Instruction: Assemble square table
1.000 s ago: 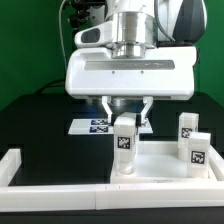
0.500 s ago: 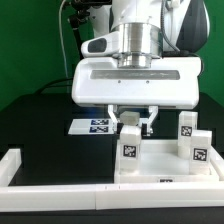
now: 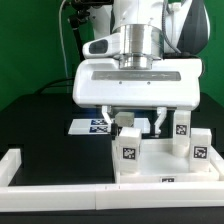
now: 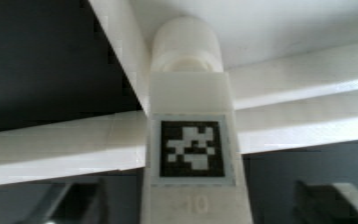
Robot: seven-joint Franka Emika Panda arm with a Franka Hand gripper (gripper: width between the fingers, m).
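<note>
The white square tabletop slab lies at the exterior view's right. A white tagged leg stands upright at its near left corner. My gripper hangs right above that leg, open, with a finger on each side of its top and a gap to both. In the wrist view the leg runs down the middle over the slab, and the dark fingers stand clear of it on either side. Two more tagged legs stand upright at the slab's right side.
A long white L-shaped border rail runs along the front and the exterior view's left. The marker board lies on the black table behind the gripper. A green wall stands at the back.
The gripper carried the leg a little to the exterior view's right and down. Its fingers have spread apart and no longer press on the leg.
</note>
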